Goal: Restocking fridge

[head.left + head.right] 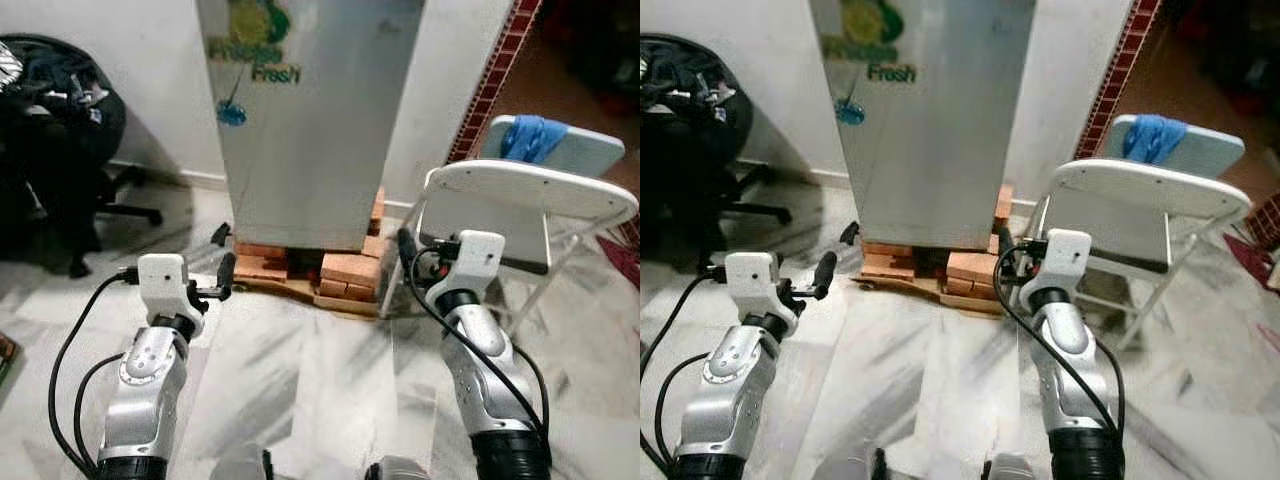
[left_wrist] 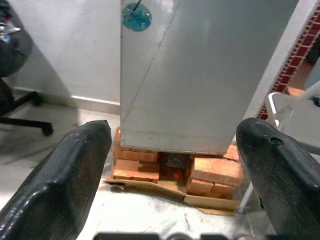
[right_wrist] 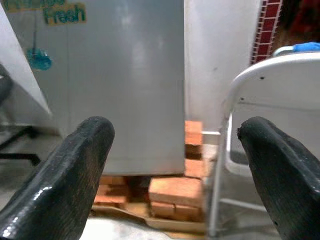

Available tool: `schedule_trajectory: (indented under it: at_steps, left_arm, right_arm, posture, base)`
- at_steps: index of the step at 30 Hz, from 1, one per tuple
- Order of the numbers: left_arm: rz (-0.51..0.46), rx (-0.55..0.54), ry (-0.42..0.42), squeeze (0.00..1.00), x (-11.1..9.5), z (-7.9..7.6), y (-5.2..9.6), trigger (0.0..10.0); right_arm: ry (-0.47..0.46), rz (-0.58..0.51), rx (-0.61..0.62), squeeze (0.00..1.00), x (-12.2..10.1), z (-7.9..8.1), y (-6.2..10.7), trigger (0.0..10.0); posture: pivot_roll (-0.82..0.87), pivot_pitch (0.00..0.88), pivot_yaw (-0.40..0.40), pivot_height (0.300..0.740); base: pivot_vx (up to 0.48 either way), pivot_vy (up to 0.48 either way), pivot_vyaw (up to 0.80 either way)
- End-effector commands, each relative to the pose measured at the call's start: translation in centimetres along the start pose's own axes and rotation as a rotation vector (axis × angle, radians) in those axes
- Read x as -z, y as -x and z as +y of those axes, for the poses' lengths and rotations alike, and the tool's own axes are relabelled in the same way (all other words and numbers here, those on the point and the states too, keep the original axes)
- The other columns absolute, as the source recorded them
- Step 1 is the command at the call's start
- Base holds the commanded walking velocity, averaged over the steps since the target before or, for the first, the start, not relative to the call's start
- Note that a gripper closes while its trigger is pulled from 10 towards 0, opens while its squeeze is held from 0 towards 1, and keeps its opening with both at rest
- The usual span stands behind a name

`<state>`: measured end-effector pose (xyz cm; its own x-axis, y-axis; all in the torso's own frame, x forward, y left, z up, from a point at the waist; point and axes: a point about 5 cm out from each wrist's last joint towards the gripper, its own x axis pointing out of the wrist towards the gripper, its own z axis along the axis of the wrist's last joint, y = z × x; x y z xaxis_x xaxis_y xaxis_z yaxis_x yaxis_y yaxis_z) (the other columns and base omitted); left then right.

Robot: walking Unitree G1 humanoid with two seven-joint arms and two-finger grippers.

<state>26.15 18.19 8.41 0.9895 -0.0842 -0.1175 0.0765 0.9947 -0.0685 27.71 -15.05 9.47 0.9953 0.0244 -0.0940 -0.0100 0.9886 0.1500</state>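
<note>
A silver fridge (image 1: 310,120) stands straight ahead with its door shut. It carries a green "Fresh" sticker and a blue sticker (image 1: 231,113). Stacked orange bricks (image 1: 350,270) on a strip of cardboard hold it off the floor. My left gripper (image 1: 222,280) is raised in front of the fridge's lower left corner, open and empty. The left wrist view shows its fingers (image 2: 75,170) wide apart, framing the fridge base. Before the fridge's lower right corner, my right gripper (image 1: 408,250) is also open and empty, its fingers (image 3: 75,170) spread well apart.
A white folding chair (image 1: 530,190) stands close on the right, by my right arm. Behind it a blue cloth (image 1: 530,135) lies on a pale surface. A black office chair (image 1: 50,130) piled with things is at the left. The marble floor (image 1: 320,370) lies between me and the fridge.
</note>
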Motion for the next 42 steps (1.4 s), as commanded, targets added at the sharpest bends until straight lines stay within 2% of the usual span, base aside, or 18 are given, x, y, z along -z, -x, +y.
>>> schedule_trajectory:
  at_steps: [1, 6, 9, 13, 23, 27, 34, 42]
  left_arm:
    - [-0.017, -0.004, -0.028, 0.00, -0.4, 0.6, 0.1, 10.0]
    - [-0.026, -0.006, -0.033, 0.00, -0.5, 0.9, 0.1, 10.0]
    - [-0.030, -0.001, -0.032, 0.00, -0.5, 0.8, 0.0, 10.0]
    - [-0.028, 0.000, -0.034, 0.00, -0.5, 0.8, 0.0, 10.0]
    - [-0.022, -0.002, -0.032, 0.00, -0.2, 0.6, 0.2, 10.0]
    - [-0.027, 0.009, -0.029, 0.00, -0.2, 0.5, 0.2, 10.0]
    - [-0.029, 0.027, -0.029, 0.00, -0.1, 0.3, 0.4, 10.0]
    - [-0.037, 0.038, -0.052, 0.00, -0.3, 0.2, 0.2, 10.0]
  right_arm:
    - [-0.020, 0.017, -0.012, 0.00, -0.1, 0.7, -0.1, 10.0]
    - [-0.061, 0.039, -0.027, 0.00, -0.2, 0.5, -0.4, 10.0]
    - [-0.011, 0.031, 0.011, 0.00, -0.3, -0.2, -0.6, 10.0]
    - [-0.065, 0.003, 0.038, 0.00, -0.5, -0.2, -0.4, 10.0]
    - [-0.066, -0.003, 0.060, 0.00, -0.6, -0.4, -0.3, 10.0]
    - [-0.074, 0.015, 0.029, 0.00, -0.4, -0.1, -0.3, 10.0]
    - [-0.066, 0.036, 0.041, 0.00, -0.1, -0.3, -0.4, 10.0]
    - [-0.043, 0.029, 0.049, 0.00, -0.2, -0.4, -0.5, 10.0]
  posture:
    - [0.00, 0.049, -0.041, 0.740]
    - [-0.01, 0.063, -0.041, 0.740]
    - [0.00, 0.058, -0.042, 0.740]
    - [0.00, 0.062, -0.043, 0.740]
    - [-0.01, 0.063, -0.047, 0.740]
    - [-0.01, 0.063, -0.049, 0.740]
    - [-0.01, 0.065, -0.051, 0.740]
    - [-0.01, 0.061, -0.046, 0.740]
  base:
    - [0.000, 0.480, 0.00]
    - [0.000, 0.480, 0.00]
    - [0.000, 0.471, 0.00]
    - [0.000, 0.470, -0.43]
    - [0.000, 0.471, -0.09]
    - [0.000, 0.463, 0.00]
    - [0.000, 0.425, -0.80]
    - [0.295, 0.378, -0.80]
